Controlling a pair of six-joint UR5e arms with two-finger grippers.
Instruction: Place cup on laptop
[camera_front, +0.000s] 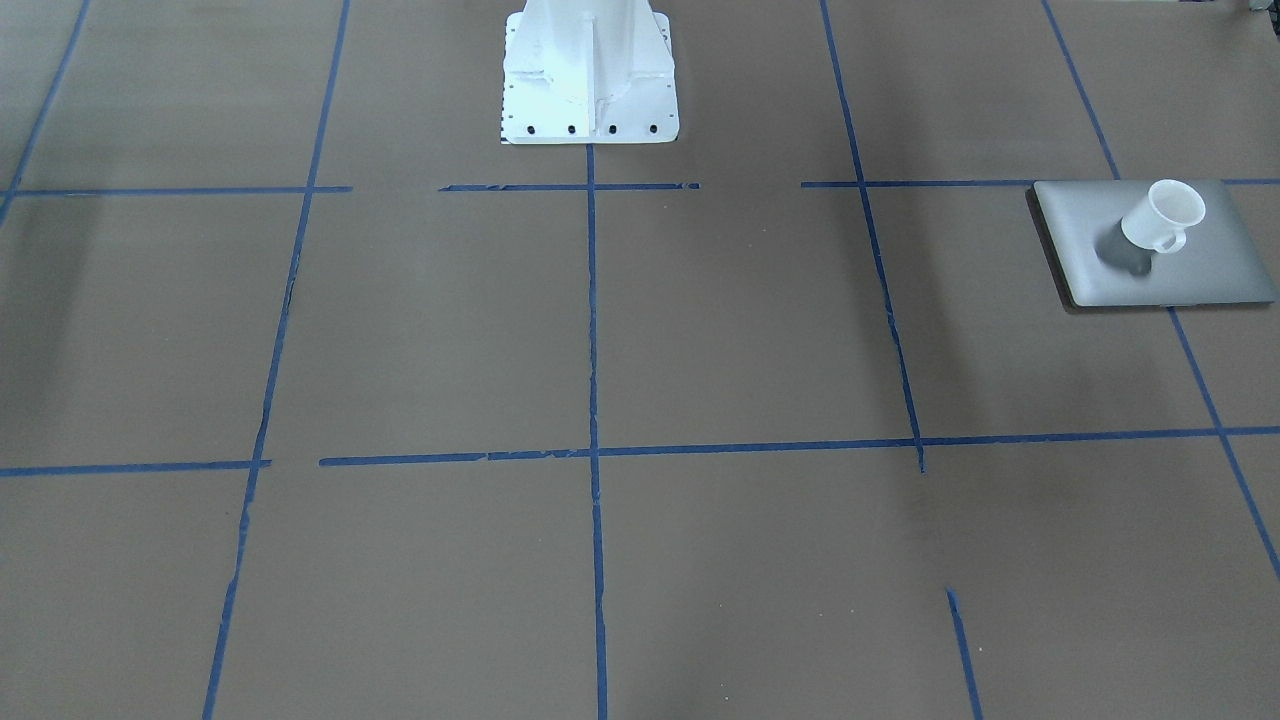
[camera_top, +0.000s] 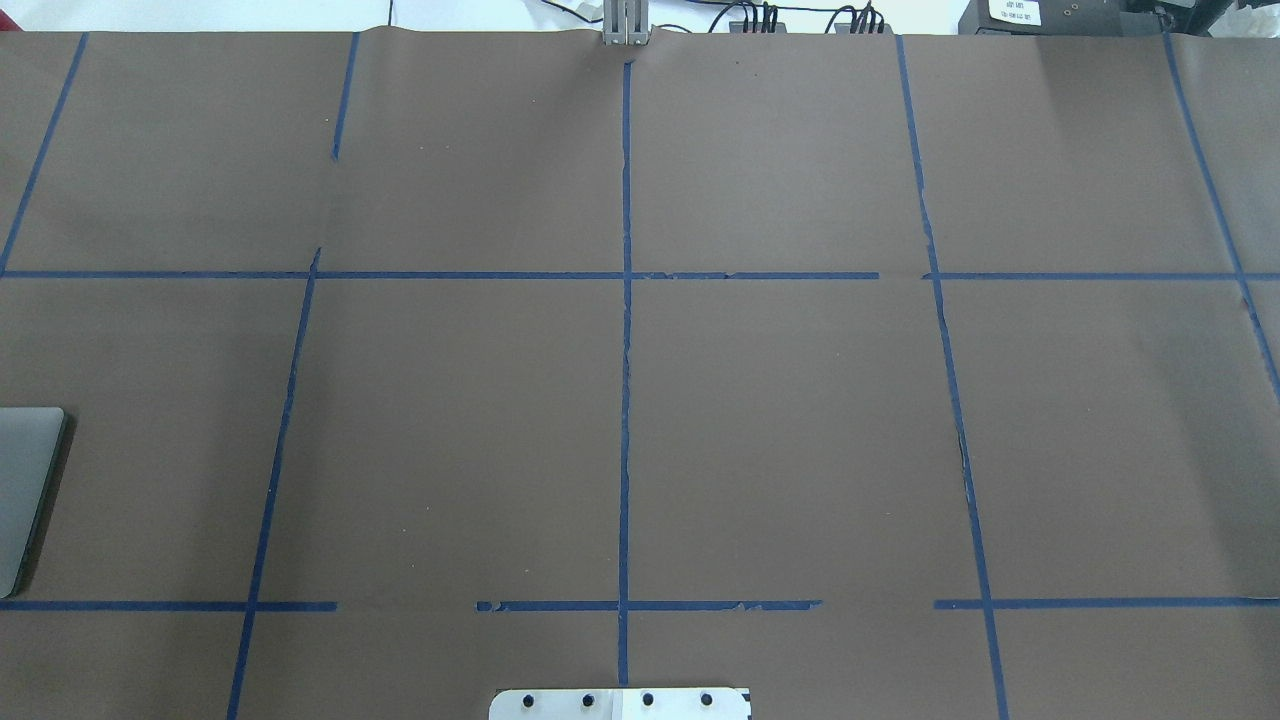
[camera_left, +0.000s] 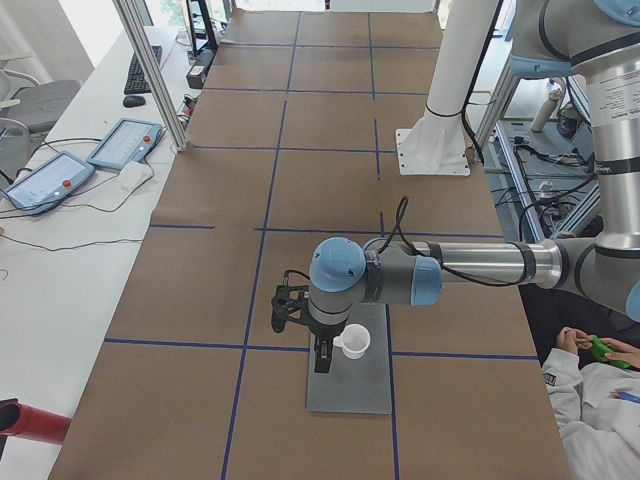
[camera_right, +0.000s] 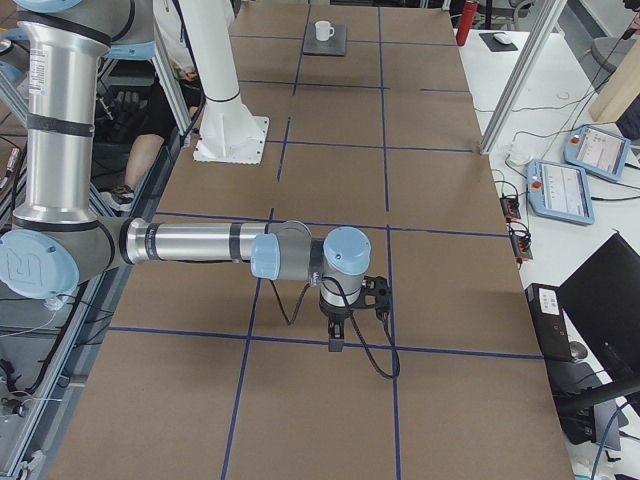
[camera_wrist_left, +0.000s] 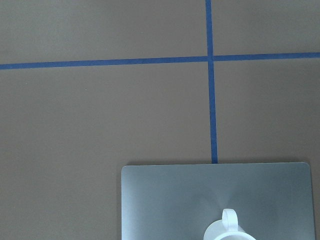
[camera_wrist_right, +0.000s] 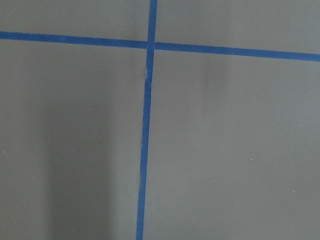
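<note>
Found cup (camera_front: 1162, 218) standing upright, rim up, on the closed lid of laptop (camera_front: 1200, 270). Logged it on the half of the lid farther from the left end edge of the bench (camera_front: 700, 330), base touching the lid, shadow falling beside it. Noted handle turned toward the operators' long edge. Recorded cup standing free in the front view.

Located laptop lying flat by the left end edge, long sides running along the bench's long edges. Saw only two corners of it in the overhead view.

Observed left gripper (camera_left: 321, 368) hanging fingers-down above the laptop, close beside the cup as seen from the left end. Judged it raised, going by its wrist camera looking down on lid, rim and handle. Could not tell how far open: seen side-on only. Found it holding nothing.

Observed right gripper (camera_right: 335, 345) hanging fingers-down over a line of blue tape (camera_right: 200, 332), toward the right end edge, well apart from laptop and cup. Could not tell its opening either, for the same reason. Found it holding nothing too.

Noted tape laid as a grid across the brown bench top. Noted white pedestal (camera_front: 588, 75) bolted midway along the robot-side long edge. Noted person (camera_left: 600, 400) in white coat beyond that edge, near the left end. Noted two pendants (camera_left: 125, 143) on the side table beyond the operators' long edge.
</note>
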